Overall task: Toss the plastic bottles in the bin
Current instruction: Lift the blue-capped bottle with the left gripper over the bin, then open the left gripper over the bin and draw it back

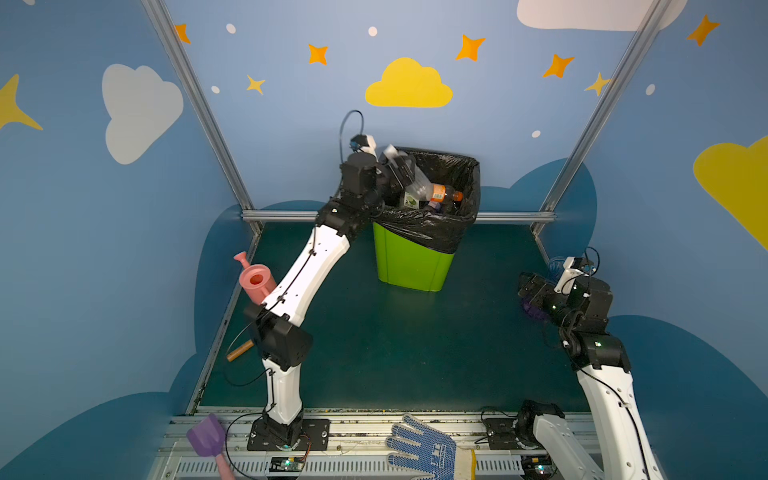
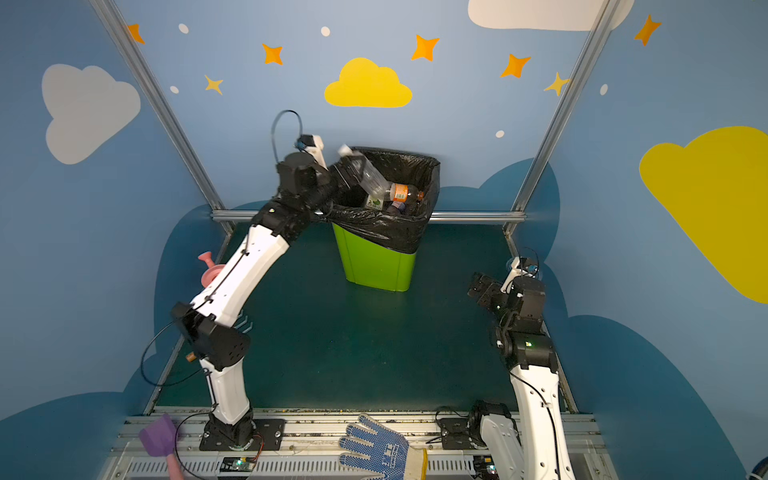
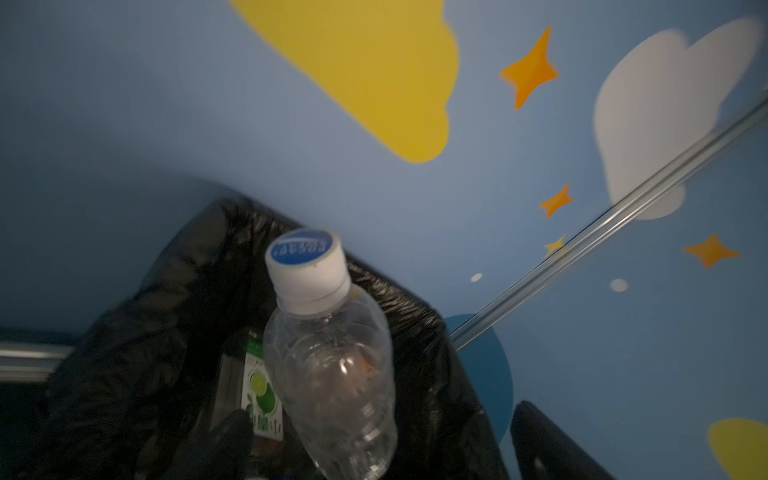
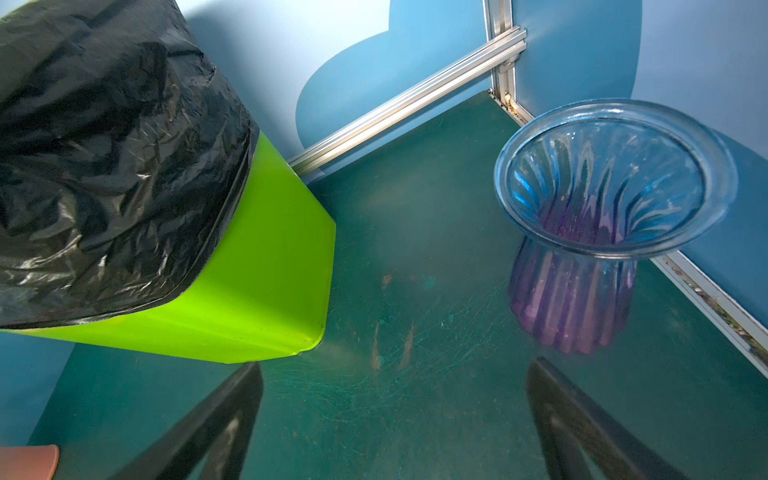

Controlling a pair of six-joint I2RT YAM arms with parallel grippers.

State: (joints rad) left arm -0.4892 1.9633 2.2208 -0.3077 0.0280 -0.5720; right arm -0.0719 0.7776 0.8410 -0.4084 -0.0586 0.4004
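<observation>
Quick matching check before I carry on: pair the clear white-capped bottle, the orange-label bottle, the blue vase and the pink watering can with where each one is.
1. clear white-capped bottle
2. orange-label bottle
3. blue vase
4. pink watering can

A. upright on the green mat, near the right gripper
B. between the open fingers of the left gripper, over the bin
C. at the mat's left edge in both top views
D. lying inside the bin

Pairs: 1-B, 2-D, 3-A, 4-C

You are looking at a dark green tabletop [image 1: 395,353]. The lime-green bin [image 1: 409,266] is standing on it near the far edge. The pink watering can [image 1: 257,282] and a brown stick [image 1: 240,351] are sitting at its left edge. The blue ribbed vase [image 4: 573,299] is standing at its right edge.
</observation>
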